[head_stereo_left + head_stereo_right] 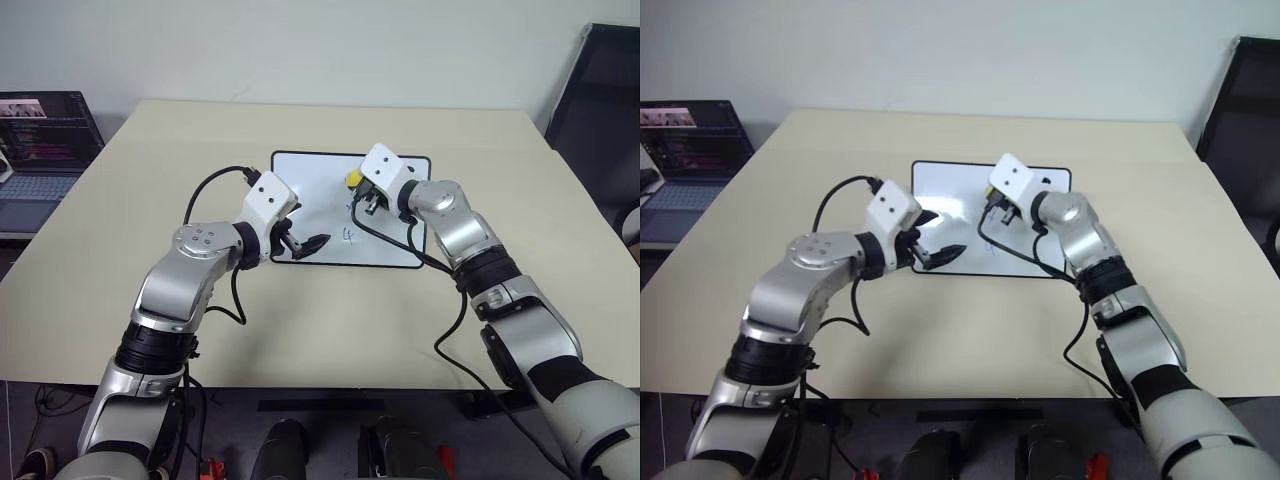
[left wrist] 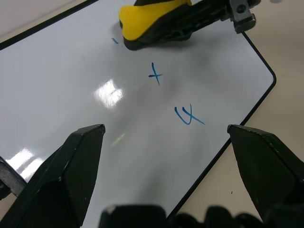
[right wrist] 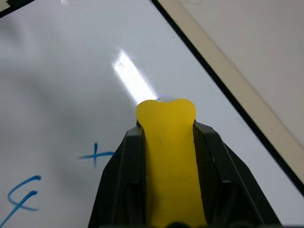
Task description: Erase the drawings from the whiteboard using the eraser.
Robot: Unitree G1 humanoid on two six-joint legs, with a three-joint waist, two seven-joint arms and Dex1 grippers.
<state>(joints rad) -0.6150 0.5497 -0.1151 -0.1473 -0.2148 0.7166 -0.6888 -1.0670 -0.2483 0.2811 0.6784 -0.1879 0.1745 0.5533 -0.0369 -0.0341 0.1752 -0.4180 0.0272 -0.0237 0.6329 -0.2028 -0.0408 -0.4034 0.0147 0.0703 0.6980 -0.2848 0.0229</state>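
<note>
We observed the whiteboard [image 1: 330, 215] lying flat near the centre of the table [image 1: 150, 200], with bare tabletop on every side of its black frame. Our right gripper [image 3: 166, 142] was clamped on the eraser [image 3: 168, 156], the two black fingers pressing its long yellow flanks so that the rounded nose projected ahead of them. In the left wrist view the eraser's dark underside faced the glossy surface; we judged this hold was chosen so the wiping face could be dragged flat, though contact itself could not be confirmed.

Three drawings [image 2: 189, 115] remained in blue: a looped scribble, a small cross [image 2: 155, 75] beyond it, and a faint tick [image 2: 115, 41] just beside the eraser's nose, at about nine o'clock of it in the left wrist view. We judged the erasing barely begun, with the top mark first in line.

Our left gripper [image 1: 300, 243] hovered over the board's near left corner, fingers spread well apart and holding nothing, too high to steady the board against sliding.

In the head views the marks lay about midway across the board, the scribble in its near half, so sideways strokes had open board ahead, while strokes running toward six o'clock risked crossing the rim. A laptop [image 1: 40, 150] stood well apart at nine o'clock.
</note>
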